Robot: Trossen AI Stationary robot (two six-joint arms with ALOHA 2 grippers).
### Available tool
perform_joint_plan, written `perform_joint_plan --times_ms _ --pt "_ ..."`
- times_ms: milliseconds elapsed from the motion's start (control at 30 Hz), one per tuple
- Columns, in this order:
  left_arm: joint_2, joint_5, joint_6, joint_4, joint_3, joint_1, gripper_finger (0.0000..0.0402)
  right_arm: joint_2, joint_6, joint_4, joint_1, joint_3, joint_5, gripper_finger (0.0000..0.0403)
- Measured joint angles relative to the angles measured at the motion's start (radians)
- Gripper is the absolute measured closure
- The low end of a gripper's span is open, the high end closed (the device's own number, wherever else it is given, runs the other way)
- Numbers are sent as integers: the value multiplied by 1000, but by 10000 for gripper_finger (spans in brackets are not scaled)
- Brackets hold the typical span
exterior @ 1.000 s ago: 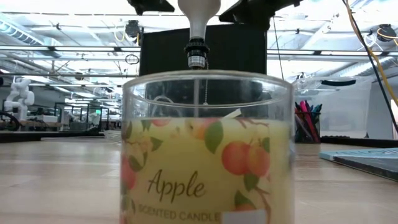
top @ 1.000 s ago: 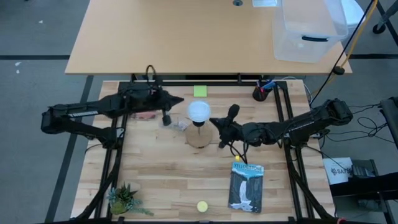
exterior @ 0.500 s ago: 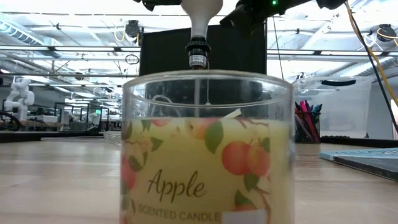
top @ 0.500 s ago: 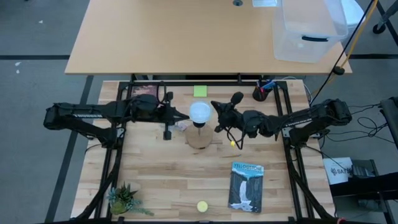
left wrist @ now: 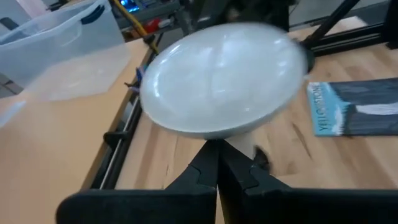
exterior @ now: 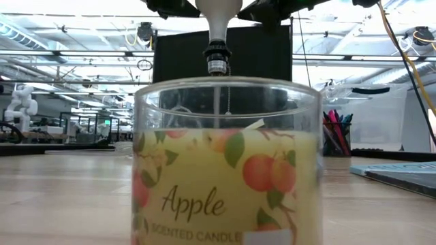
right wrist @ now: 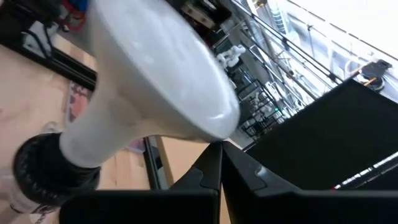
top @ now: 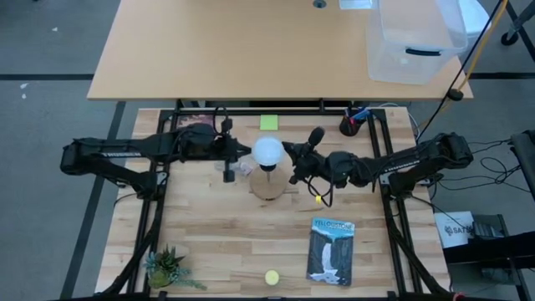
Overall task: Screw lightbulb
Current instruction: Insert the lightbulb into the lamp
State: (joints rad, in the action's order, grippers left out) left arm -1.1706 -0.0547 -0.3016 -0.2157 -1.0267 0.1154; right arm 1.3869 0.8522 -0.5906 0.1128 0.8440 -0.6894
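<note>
High view: your lightbulb (top: 268,151) stands upright on the wooden base (top: 268,185), mid-worktop (top: 217,242). Left gripper (top: 241,152) and right gripper (top: 292,155) flank the dome, each with fingers pinched shut, gripping nothing. Candle jar (exterior: 227,163) fills the low view.

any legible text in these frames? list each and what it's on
"Apple" on the glass candle jar label, low view.
"SCENTED CANDLE" below it on the same label, last letters partly covered.
"YELLOWSTONE" on the book cover, left wrist view, blurred, so a likely reading only.
The book's title in the high view is too small to read.
No readable marking on the lightbulb.
</note>
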Motion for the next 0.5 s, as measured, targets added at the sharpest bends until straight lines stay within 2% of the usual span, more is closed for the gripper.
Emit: perform_joint_plan --times_ms 267,500 --pt "-56 -7 30 32 0 61 402 0 -6 41 49 0 7 403" --pt "-55 -17 56 25 0 101 402 0 -40 130 98 0 -43 403"
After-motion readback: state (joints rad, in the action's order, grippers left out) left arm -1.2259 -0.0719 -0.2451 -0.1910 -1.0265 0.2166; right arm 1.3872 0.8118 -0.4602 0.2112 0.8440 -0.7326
